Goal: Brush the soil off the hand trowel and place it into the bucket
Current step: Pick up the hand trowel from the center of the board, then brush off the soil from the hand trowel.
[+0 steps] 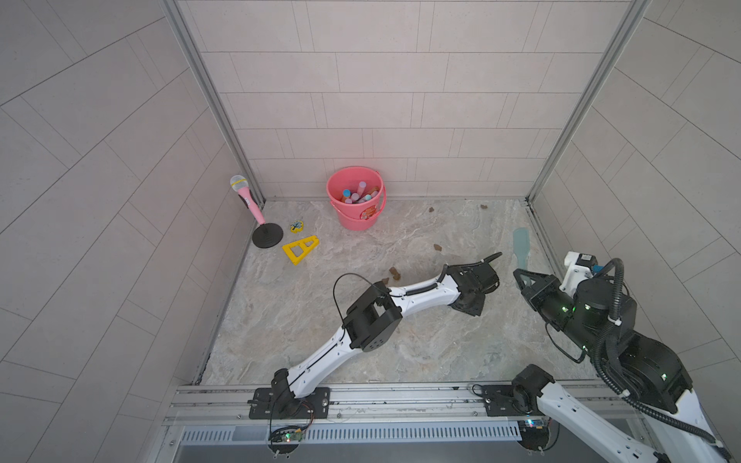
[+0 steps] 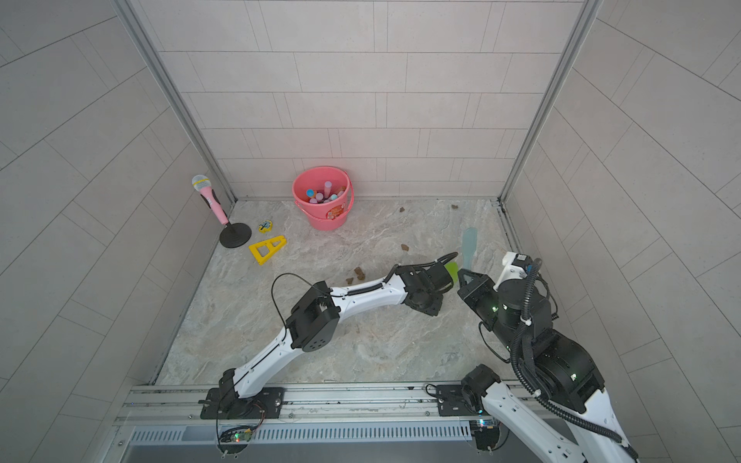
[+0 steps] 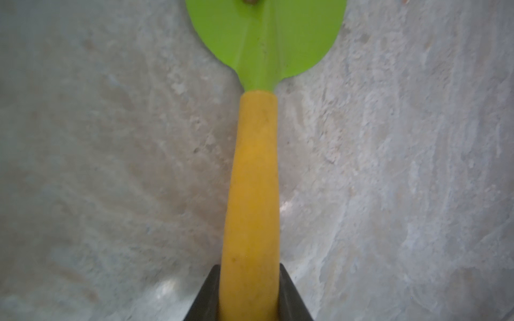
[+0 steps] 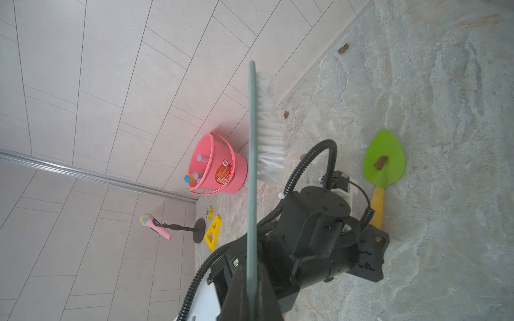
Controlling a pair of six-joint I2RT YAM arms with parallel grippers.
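Both top views show a marbled stone floor [image 1: 304,340] walled by pale tiles [image 1: 401,100]. The left arm [image 1: 417,290] stretches low, its left gripper [image 3: 249,278] clamped on the hand trowel [image 4: 389,144] lying flat, one soil lump [image 4: 381,162] on its blade. The right gripper [image 4: 251,280] grips a raised brush [image 4: 251,139]. The bucket [image 1: 357,218] stands by the back wall.

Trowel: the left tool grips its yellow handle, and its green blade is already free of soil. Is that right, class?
No: the left tool does grip the trowel by its yellow handle, but a brown lump of soil sits on the green blade, as the right wrist view shows.
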